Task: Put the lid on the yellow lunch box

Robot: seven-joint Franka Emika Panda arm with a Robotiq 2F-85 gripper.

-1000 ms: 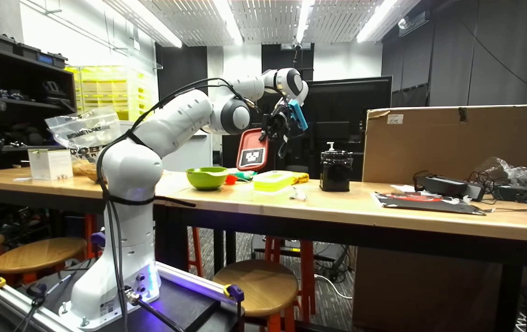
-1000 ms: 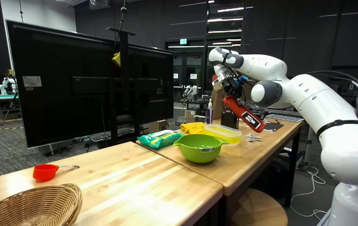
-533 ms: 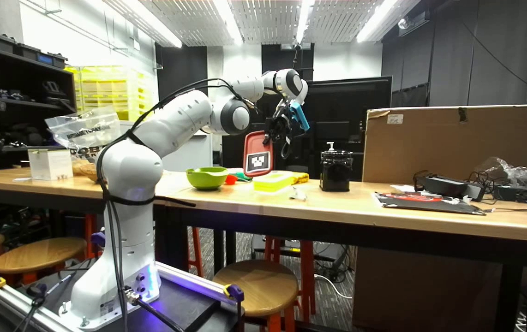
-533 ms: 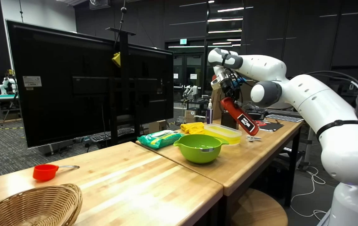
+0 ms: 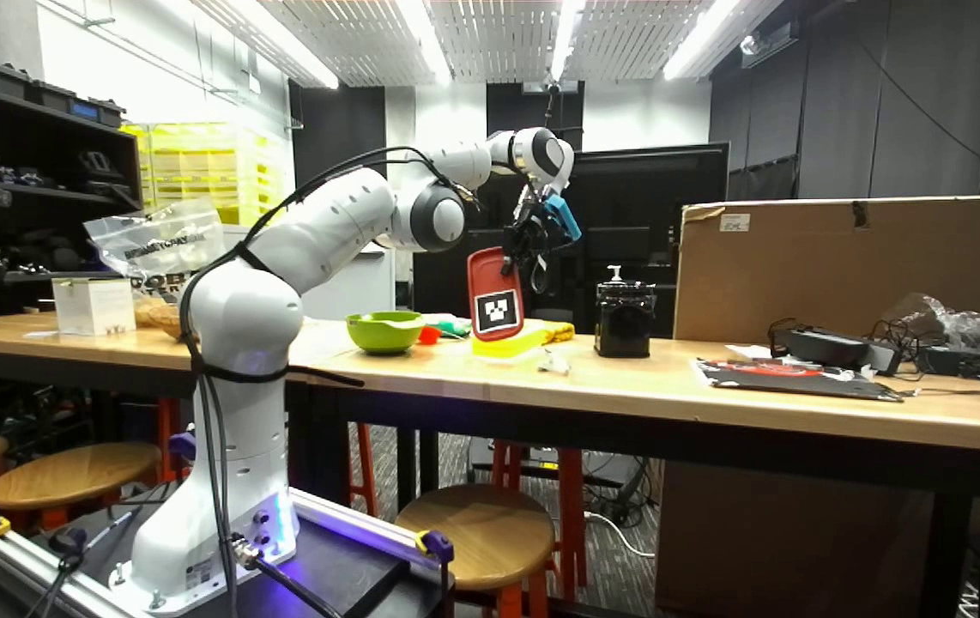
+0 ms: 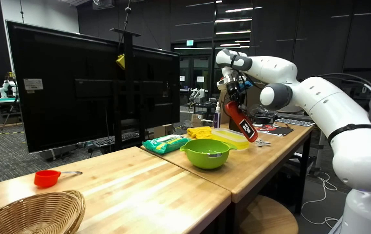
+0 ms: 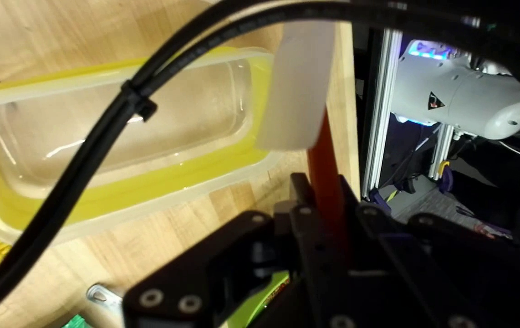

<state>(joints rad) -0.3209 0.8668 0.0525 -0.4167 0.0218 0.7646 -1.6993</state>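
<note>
Black gripper (image 7: 323,187) clamped on the orange-red lid (image 6: 241,122) near its upper end; in an exterior view the lid hung steeply, lower end toward five o'clock. Wrist view: yellow lunch box (image 7: 160,184), uncovered, lay between nine and ten o'clock from the gripper, long axis half past eight to half past two. Lid-to-box contact was unclear. Judgement: the lid wanted levelling and turning onto that axis, then carrying toward nine. Green bowl (image 6: 208,154) sat eight o'clock from the box in an exterior view.
</note>
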